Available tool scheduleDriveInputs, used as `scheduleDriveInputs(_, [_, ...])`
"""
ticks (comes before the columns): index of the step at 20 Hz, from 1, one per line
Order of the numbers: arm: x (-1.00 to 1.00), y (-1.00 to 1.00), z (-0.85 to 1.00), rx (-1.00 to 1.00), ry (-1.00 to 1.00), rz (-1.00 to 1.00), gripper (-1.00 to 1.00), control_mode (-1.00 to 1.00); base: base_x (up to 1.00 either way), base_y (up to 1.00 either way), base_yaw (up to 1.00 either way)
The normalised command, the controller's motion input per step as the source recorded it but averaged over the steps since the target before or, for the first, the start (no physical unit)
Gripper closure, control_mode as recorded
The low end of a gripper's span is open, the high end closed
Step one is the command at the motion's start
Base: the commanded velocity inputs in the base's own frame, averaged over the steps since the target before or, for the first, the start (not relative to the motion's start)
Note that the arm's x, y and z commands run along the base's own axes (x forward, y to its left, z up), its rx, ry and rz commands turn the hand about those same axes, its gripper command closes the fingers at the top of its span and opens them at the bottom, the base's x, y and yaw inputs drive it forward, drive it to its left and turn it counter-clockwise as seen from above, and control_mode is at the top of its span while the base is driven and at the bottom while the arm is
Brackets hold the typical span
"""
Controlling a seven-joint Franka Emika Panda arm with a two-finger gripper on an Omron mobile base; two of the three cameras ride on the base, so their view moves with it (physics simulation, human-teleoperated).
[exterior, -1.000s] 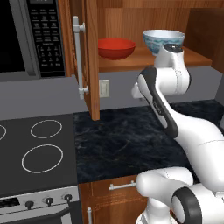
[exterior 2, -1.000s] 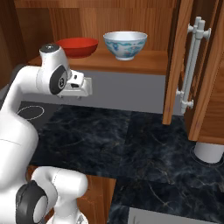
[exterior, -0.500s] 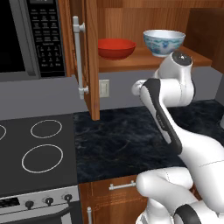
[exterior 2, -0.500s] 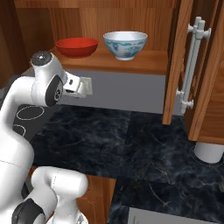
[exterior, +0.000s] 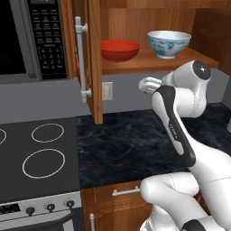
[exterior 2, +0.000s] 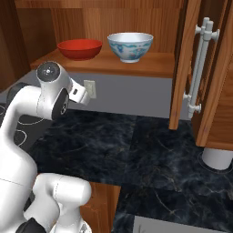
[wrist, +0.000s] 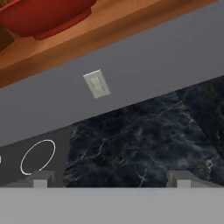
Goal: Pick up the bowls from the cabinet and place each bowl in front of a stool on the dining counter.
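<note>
Gripper point(wrist: 109, 178) hung below the shelf with jaws spread wide and empty, while red bowl point(exterior: 119, 49) and patterned white bowl point(exterior: 168, 43) sat side by side in the open cabinet point(exterior 2: 136, 63); probably rigid, glossy, slippery and breakable, best pinched across the rim wall.

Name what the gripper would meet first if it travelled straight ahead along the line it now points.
Probably the grey wall under the cabinet shelf, near the outlet; the open gripper holds nothing, though depth is uncertain.

Even, soft rendered light, no hard shadows, faint sheen on the red bowl point(exterior: 119, 49) (hand view slightly blurred)
</note>
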Motion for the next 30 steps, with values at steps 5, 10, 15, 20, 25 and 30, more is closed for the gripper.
scheduleDriveInputs(5, [0.00, 0.00, 0.74, 0.06, -0.02, 0.01, -1.00, -1.00, 0.00, 0.00, 0.00])
scheduleDriveInputs(10, [0.00, 0.00, 0.55, 0.00, 0.00, 0.03, -1.00, -1.00, 0.00, 0.00, 0.00])
scheduleDriveInputs(15, [0.00, 0.03, 0.38, 0.00, -0.02, 0.02, -1.00, -1.00, 0.00, 0.00, 0.00])
scheduleDriveInputs(20, [0.07, 0.18, 0.12, 0.00, -0.08, 0.00, -1.00, -1.00, 0.00, 0.00, 0.00])
scheduleDriveInputs(25, [0.15, 0.24, 0.00, 0.00, -0.02, 0.00, -1.00, -1.00, 0.00, 0.00, 0.00])
scheduleDriveInputs(30, [0.27, 0.05, 0.00, 0.00, 0.00, 0.00, -1.00, -1.00, 0.00, 0.00, 0.00])
